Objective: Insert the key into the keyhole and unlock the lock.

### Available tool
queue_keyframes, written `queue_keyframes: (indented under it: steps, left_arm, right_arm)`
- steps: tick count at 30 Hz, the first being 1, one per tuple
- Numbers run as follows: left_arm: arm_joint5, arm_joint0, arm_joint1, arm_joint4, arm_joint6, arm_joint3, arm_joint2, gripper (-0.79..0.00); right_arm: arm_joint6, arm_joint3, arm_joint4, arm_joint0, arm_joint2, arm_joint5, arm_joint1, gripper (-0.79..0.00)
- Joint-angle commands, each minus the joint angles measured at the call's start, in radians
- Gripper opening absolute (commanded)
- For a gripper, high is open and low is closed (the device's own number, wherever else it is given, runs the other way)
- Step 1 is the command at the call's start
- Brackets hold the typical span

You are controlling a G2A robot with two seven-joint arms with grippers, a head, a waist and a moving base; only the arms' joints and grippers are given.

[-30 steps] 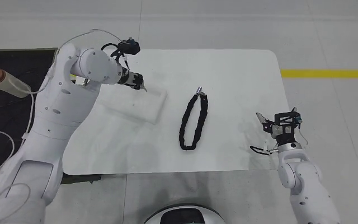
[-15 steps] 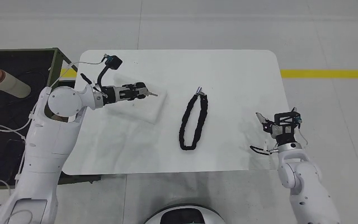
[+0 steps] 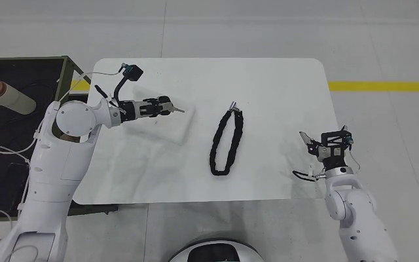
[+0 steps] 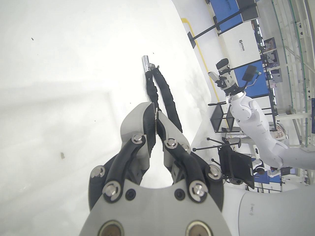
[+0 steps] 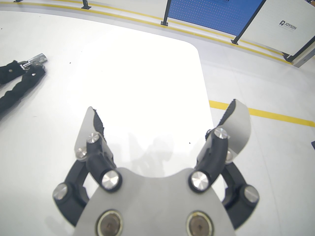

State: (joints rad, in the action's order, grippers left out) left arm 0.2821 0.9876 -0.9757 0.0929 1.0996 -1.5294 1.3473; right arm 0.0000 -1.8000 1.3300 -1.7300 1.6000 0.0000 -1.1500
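A black fabric-covered chain lock [image 3: 226, 141] lies looped in the middle of the white table, its metal lock cylinder [image 3: 232, 105] at the far end. My left gripper [image 3: 171, 108] hovers left of the cylinder, over the bare white table, and is shut on a small metal key [image 3: 180, 110]. In the left wrist view the key [image 4: 156, 115] shows as a thin edge pinched between the pads, with the cylinder [image 4: 145, 62] and chain [image 4: 168, 99] beyond. My right gripper [image 3: 323, 131] stands open at the table's right front edge, holding nothing; its wrist view shows the gripper [image 5: 163, 114] and the cylinder [image 5: 37, 58] far off.
The table [image 3: 275, 85] has rounded corners and bare surface between the chain and the right gripper. A dark bin [image 3: 26, 72] stands off the table's left side. A yellow floor line [image 3: 373, 86] runs to the right.
Over the last second the left arm turned and its gripper moved a little right toward the lock with the key. In the last half second nothing moved. The right arm kept still.
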Motion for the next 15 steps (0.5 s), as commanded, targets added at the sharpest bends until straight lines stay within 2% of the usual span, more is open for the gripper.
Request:
queue_keyframes:
  steps: [1,4,6,7,9,11,12,15]
  left_arm:
    - [0.0,0.0,0.0,0.0,0.0,0.0,0.0,-0.785]
    - [0.0,0.0,0.0,0.0,0.0,0.0,0.0,-0.785]
    - [0.0,0.0,0.0,0.0,0.0,0.0,0.0,-0.785]
    - [0.0,0.0,0.0,0.0,0.0,0.0,0.0,-0.785]
    - [0.0,0.0,0.0,0.0,0.0,0.0,0.0,-0.785]
    - [0.0,0.0,0.0,0.0,0.0,0.0,0.0,-0.785]
    - [0.0,0.0,0.0,0.0,0.0,0.0,0.0,-0.785]
    - [0.0,0.0,0.0,0.0,0.0,0.0,0.0,-0.785]
  right_arm:
    - [0.0,0.0,0.0,0.0,0.0,0.0,0.0,0.0]
    - [0.0,0.0,0.0,0.0,0.0,0.0,0.0,0.0]
    - [0.059,-0.034,-0.018,0.009,-0.023,-0.096,0.002,0.0]
    - [0.134,-0.077,-0.072,0.027,-0.036,-0.161,0.003,0.0]
    - [0.279,-0.134,-0.089,0.066,-0.063,-0.193,0.004,0.0]
    - [0.407,-0.196,-0.059,0.115,-0.129,-0.136,-0.003,0.0]
    - [0.525,-0.222,-0.09,0.16,-0.195,-0.13,-0.009,0.0]
    - [0.777,-0.235,-0.172,0.297,-0.317,-0.073,-0.029,0.0]
